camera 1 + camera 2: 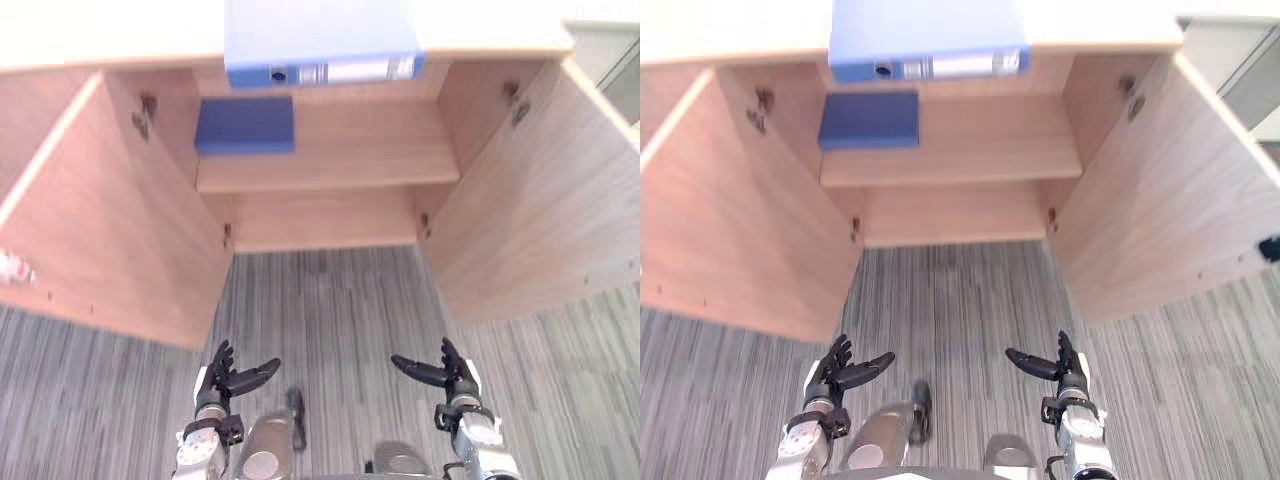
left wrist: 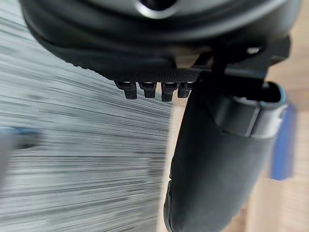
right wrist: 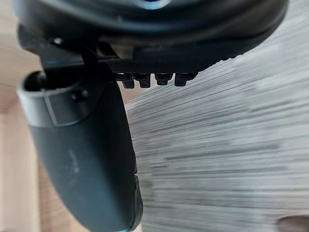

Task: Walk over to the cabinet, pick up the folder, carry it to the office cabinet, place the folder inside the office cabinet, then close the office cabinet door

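- Blue folder [image 1: 320,45] lies flat on top of the wooden cabinet [image 1: 100,35] in the left eye view, with its spine overhanging the front edge. Both doors [image 1: 110,220] stand wide open, and a darker blue box [image 1: 245,125] sits at the left end of the upper shelf [image 1: 370,150].
- Right eye view: left hand [image 1: 840,372] and right hand [image 1: 1055,365] hang low over striped grey carpet [image 1: 960,300], well apart from the folder. Their fingers are spread and loose, holding nothing.
- Left wrist view: fingers [image 2: 147,89] straight, thumb [image 2: 217,164] clear of them, hand empty, with carpet and wood beyond.
- Right wrist view: fingertips [image 3: 161,77] extended, thumb [image 3: 91,164] out, nothing gripped, over carpet.
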Robot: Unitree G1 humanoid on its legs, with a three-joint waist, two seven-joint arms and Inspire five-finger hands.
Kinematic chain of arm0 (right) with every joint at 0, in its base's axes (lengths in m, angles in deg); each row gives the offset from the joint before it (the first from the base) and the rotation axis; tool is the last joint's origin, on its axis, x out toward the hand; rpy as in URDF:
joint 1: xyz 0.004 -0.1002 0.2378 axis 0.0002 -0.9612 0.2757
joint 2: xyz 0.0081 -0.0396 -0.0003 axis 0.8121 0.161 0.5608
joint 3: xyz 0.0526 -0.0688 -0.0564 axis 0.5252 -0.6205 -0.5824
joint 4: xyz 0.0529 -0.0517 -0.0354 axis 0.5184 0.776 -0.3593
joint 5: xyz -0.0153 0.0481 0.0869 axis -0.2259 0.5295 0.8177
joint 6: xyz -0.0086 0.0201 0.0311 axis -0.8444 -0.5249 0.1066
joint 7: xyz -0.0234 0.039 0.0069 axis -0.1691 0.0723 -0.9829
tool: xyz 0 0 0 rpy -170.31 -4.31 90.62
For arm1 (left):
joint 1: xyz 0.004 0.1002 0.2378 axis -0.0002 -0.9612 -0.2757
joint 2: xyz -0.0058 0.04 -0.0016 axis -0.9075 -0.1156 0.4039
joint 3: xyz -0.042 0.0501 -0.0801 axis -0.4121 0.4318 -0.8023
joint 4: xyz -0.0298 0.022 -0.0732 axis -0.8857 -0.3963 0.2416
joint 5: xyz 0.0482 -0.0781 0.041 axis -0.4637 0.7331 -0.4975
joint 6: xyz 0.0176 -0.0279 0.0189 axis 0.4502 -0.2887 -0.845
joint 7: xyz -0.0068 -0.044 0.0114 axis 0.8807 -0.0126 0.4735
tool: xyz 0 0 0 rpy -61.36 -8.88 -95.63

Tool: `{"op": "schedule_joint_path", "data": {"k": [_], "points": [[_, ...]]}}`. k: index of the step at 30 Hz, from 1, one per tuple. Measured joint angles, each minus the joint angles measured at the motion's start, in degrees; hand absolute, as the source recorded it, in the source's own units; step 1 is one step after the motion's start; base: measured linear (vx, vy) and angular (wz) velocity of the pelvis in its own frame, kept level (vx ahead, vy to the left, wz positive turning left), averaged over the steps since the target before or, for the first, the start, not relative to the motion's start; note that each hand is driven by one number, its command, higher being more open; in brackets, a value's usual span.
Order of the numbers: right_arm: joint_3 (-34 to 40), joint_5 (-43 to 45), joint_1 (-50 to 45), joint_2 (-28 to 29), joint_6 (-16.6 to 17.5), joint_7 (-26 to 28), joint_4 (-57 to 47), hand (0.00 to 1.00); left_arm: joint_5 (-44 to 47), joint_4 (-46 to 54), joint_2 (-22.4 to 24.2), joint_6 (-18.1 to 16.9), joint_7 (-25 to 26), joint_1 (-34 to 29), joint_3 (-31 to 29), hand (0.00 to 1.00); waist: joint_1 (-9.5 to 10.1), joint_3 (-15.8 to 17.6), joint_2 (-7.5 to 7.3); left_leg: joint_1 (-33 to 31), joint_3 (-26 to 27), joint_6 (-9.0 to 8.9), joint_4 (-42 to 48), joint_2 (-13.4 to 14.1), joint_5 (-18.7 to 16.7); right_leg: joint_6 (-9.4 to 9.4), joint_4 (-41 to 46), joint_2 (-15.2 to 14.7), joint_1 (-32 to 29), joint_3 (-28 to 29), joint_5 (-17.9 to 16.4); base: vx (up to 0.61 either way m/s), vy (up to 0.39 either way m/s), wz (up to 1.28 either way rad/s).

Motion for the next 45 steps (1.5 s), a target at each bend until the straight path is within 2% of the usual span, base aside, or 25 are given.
{"op": "schedule_joint_path", "data": {"k": [2,4,5,6,7,9,10,11,12,13,14,15,17,18,19,20,24,28,31,35,40,45], "points": [[-0.99,-0.02,0.21,0.34,0.03,0.39,0.01,1.0,0.02,-0.26,-0.63,0.03,0.37,0.13,-0.09,1.0,-0.45,0.03,0.53,4.09,-0.78,-0.74,-2.68,1.52,-0.6,-1.35,-4.4,0.63,-4.89,-2.94,-3.51,0.47,-0.115,0.19],[-1.17,-0.01,-0.08,0.4,0.03,0.8,0.19,1.0,0.03,-0.51,-0.28,0.07,0.67,-0.04,-0.58,1.0,-0.98,0.04,0.9,6.5,-1.23,-1.64,-2.64,3.47,-1.14,-1.43,-17.67,2.14,-7.39,-4.39,-4.63,0.42,-0.206,0.33],[-1.18,0.0,-0.71,0.39,0.11,0.75,0.14,1.0,0.03,-0.46,-0.53,-0.01,0.74,-0.61,-0.82,1.0,-1.03,-0.71,0.41,7.44,-1.36,-4.51,-1.67,4.25,-2.95,-1.57,-33.38,3.27,-6.71,-4.55,-0.42,0.57,-0.296,0.4],[-1.39,-0.01,-2.46,0.38,0.2,0.66,0.19,1.0,0.0,-0.63,-1.1,-0.04,0.6,-1.33,-0.78,1.0,-1.02,-1.71,-1.47,8.56,-1.92,-7.42,-0.25,3.1,-6.06,-3.97,-44.83,2.33,-6.07,-3.06,14.57,0.61,-0.326,0.3],[-1.35,-0.04,-1.57,-0.82,0.12,0.55,1.64,1.0,0.08,-2.98,0.74,0.46,0.83,0.01,-0.88,1.0,-0.69,-1.6,1.26,8.68,-2.86,-7.51,0.91,5.49,-7.59,-4.08,-42.21,4.29,-5.97,-3.94,13.56,0.55,-0.279,0.25],[-0.17,-0.03,-1.1,-1.77,-0.4,0.08,2.41,1.0,0.02,-3.68,3.12,0.65,0.57,0.11,-0.65,1.0,-1.07,-2.32,2.83,6.28,-4.07,-8.27,6.58,7.22,-6.49,-4.91,-41.23,5.23,-5.01,-4.6,8.88,0.42,-0.235,0.21],[0.16,-0.02,-1.4,-1.87,-0.4,-0.17,2.21,1.0,0.0,-3.65,3.81,0.69,0.54,0.25,-0.65,1.0,-1.24,-2.16,3.08,5.17,-4.21,-8.83,9.98,7.77,-5.98,-4.71,-41.24,5.3,-3.94,-5.26,7.56,0.33,-0.217,0.46],[0.18,0.0,-2.85,-1.84,-0.55,-0.46,1.41,1.0,0.01,-3.35,5.05,0.7,0.45,0.34,-0.65,1.0,-1.05,-2.05,3.11,1.67,-3.96,-9.94,19.77,9.34,-3.93,-5.32,-42.17,5.31,-0.93,-6.56,6.0,0.3,-0.179,0.56],[0.07,0.05,-4.84,-1.54,-0.58,-0.57,-0.27,1.0,0.04,-1.54,5.92,0.69,0.37,-0.58,-0.59,1.0,-0.58,-2.01,3.04,-1.35,-3.05,-10.88,28.06,11.37,-3.7,-6.06,-43.6,5.77,2.59,-7.59,5.03,0.3,-0.15,0.46],[0.1,0.08,-5.74,-1.14,-0.46,-0.6,-1.42,1.0,0.03,-0.27,6.23,0.63,0.24,-1.53,-0.5,1.0,-0.09,-2.17,2.91,-3.11,-1.55,-10.5,30.52,12.14,-5.24,-6.5,-44.75,5.9,4.54,-8.04,4.57,0.27,-0.105,0.18],[0.28,0.09,-5.91,-0.88,-0.44,-0.71,-1.9,1.0,0.02,-0.04,6.28,0.6,0.04,-1.71,-0.48,1.0,0.07,-2.32,2.84,-3.99,-0.37,-9.92,30.07,12.29,-6.01,-6.11,-45.71,5.89,5.48,-8.13,4.84,0.2,-0.061,0.03],[0.81,0.13,-5.7,-0.76,-0.39,-0.81,-2.0,1.0,0.02,-0.02,6.28,0.6,-0.25,-1.53,-0.48,1.0,0.15,-2.48,2.68,-5.45,1.02,-9.17,25.62,11.75,-6.86,-5.89,-47.33,5.7,6.79,-8.25,5.04,0.24,-0.041,-0.02],[1.88,0.13,-4.35,-0.8,-0.4,-0.93,-1.73,1.0,0.02,0.01,6.16,0.59,-0.22,-1.04,-0.48,1.0,0.58,-2.79,3.24,-6.09,0.61,-8.99,13.84,9.91,-6.23,-5.46,-48.48,5.46,7.78,-7.81,5.34,0.27,0.044,-0.11],[2.38,0.12,-3.83,-1.03,-0.4,-0.96,-1.68,1.0,0.05,0.22,6.16,0.59,-0.22,-1.06,-0.46,1.0,0.64,-3.15,3.85,-5.37,0.19,-8.88,4.71,8.97,-2.14,-5.24,-48.89,5.57,8.07,-7.5,5.39,0.29,0.123,-0.22],[3.09,0.12,-3.18,-0.63,-0.45,-0.99,-0.91,1.0,0.06,0.72,5.39,0.63,-0.2,-1.11,-0.37,1.0,0.7,-3.39,3.79,-3.96,0.59,-7.12,-0.47,8.06,2.27,-4.27,-50.06,5.52,8.99,-6.73,5.43,0.22,0.119,-0.12],[3.26,0.11,-3.32,-0.41,-0.43,-0.97,-0.9,1.0,0.05,1.32,4.91,0.68,-0.13,-1.26,-0.1,1.0,0.59,-3.58,3.63,-3.41,0.39,-6.94,-1.69,7.45,2.48,-3.78,-50.76,5.23,9.42,-6.86,5.75,0.17,0.105,0.02],[3.58,0.11,-4.56,-0.28,-0.41,-0.69,-0.77,1.0,-1.04,10.93,2.43,0.63,-0.16,-3.16,1.05,1.0,0.69,-3.8,3.13,-1.05,0.21,-6.57,-4.71,4.75,2.73,-2.58,-53.62,3.07,12.13,-7.2,5.61,0.15,0.119,0.13],[3.54,0.06,-4.74,-0.26,-0.4,-0.3,0.05,1.0,-3.9,20.79,0.19,-0.47,0.12,-5.53,0.91,1.0,0.75,-3.89,3.29,0.64,-0.78,-6.33,-6.25,4.11,2.88,-2.42,-54.42,2.66,14.01,-8.04,5.59,0.07,0.03,0.16],[3.53,0.01,-4.73,-0.29,0.53,-0.29,0.41,1.0,-10.39,31.49,-0.11,-2.17,3.01,-8.16,0.84,1.0,0.91,-3.95,3.39,1.1,-1.56,-5.69,-7.55,4.07,3.31,-2.43,-54.44,2.83,14.19,-8.53,5.59,0.0,-0.003,0.09],[3.53,-0.03,-5.38,-0.65,1.56,-0.45,0.73,1.0,-14.75,40.69,-0.16,-3.63,4.97,-11.31,0.99,1.0,0.88,-4.65,4.05,2.02,-2.15,-5.6,-8.29,4.08,3.76,-2.43,-54.48,2.96,14.97,-8.8,5.59,-0.03,-0.012,0.05],[1.36,-1.79,-6.35,-1.84,2.49,-0.88,3.87,1.0,-24.12,54.9,-2.38,-7.85,10.09,-14.79,1.41,1.0,1.2,-6.75,4.95,1.89,-3.38,-5.76,-8.29,3.56,4.19,-1.94,-55.43,3.04,15.94,-9.01,5.14,-0.08,-0.025,0.1],[-0.42,-2.51,-7.56,-2.58,2.69,-1.19,5.73,1.0,-35.28,60.04,-4.86,-9.92,15.15,-15.02,1.68,1.0,1.81,-8.47,5.27,2.65,-3.95,-5.76,-8.51,3.57,4.57,-1.89,-55.36,3.15,16.99,-9.36,5.08,-0.05,-0.016,0.06]]}}
